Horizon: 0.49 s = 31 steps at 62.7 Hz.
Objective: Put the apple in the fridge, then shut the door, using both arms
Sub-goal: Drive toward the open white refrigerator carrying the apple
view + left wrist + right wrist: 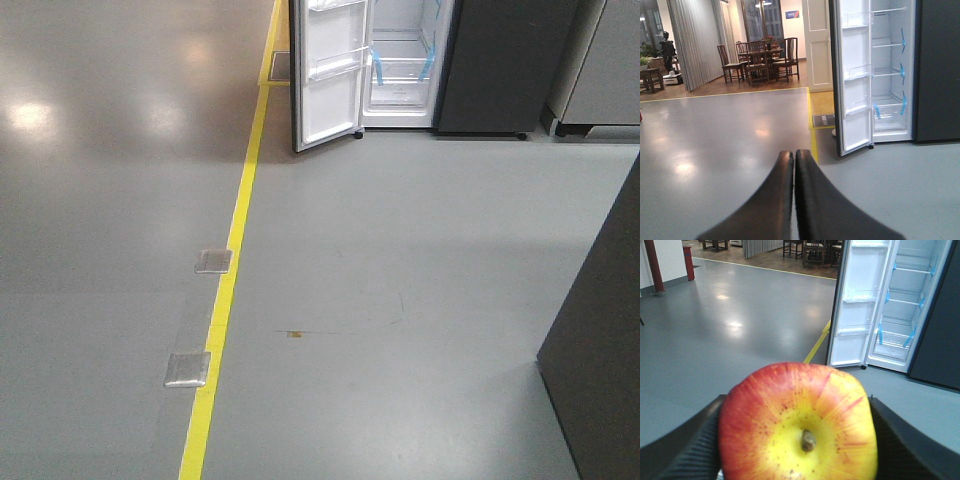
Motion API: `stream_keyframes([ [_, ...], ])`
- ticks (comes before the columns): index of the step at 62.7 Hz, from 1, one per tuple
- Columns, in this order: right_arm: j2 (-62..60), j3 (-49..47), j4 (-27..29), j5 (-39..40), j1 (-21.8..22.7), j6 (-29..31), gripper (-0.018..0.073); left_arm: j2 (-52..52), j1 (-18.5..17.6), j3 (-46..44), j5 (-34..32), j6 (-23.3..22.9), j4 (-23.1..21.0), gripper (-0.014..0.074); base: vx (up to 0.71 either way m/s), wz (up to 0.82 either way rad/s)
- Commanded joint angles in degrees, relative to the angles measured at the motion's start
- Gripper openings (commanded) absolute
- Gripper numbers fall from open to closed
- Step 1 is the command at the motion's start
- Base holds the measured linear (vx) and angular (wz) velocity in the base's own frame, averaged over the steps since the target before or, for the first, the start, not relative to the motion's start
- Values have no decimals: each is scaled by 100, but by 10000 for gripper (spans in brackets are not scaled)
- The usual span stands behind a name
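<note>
Smooth grey floor (400,250) across most of the front view, glossy enough at upper left to throw back pale blotches of ceiling light. At top centre, tall dark grey fridge (400,105), top cut off by the frame edge, white inside with glass shelves and strips of blue tape (379,68) on the shelf fronts. Just left of it, narrow door (325,90) swung wide, white lining and clear plastic bins facing the room. Slab of a dark grey block (600,360) cropped at lower right, shape impossible to make out. Painted yellow line (225,290) running from the bottom edge up toward the door's foot, with two square, dull metal plates (213,261) set flat beside it.

In the right wrist view, apple (800,427) filling the lower centre of the frame, well apart from the fridge: round, waxy red skin, speckled yellow patch around a stubby brown stem, bottom cropped. Pinched from both sides by the right gripper (797,440), ribbed black fingers (687,445) only partly visible past the fruit.

In the left wrist view, left gripper (794,156) at bottom centre, its smooth black curved fingers pressed together with nothing between. Wooden dining chairs (760,60) small and dim at upper left.
</note>
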<state>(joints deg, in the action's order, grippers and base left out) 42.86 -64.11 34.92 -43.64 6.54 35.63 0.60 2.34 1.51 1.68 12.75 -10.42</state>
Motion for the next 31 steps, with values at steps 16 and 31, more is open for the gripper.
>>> stream_keyframes([
  [16,-8,-136,163,425,13,45,-6,95,-13,119,-433,-13,-16,-6,26,-2],
  [31,-8,-136,163,425,13,45,-6,95,-13,119,-433,-13,-16,-6,27,0],
])
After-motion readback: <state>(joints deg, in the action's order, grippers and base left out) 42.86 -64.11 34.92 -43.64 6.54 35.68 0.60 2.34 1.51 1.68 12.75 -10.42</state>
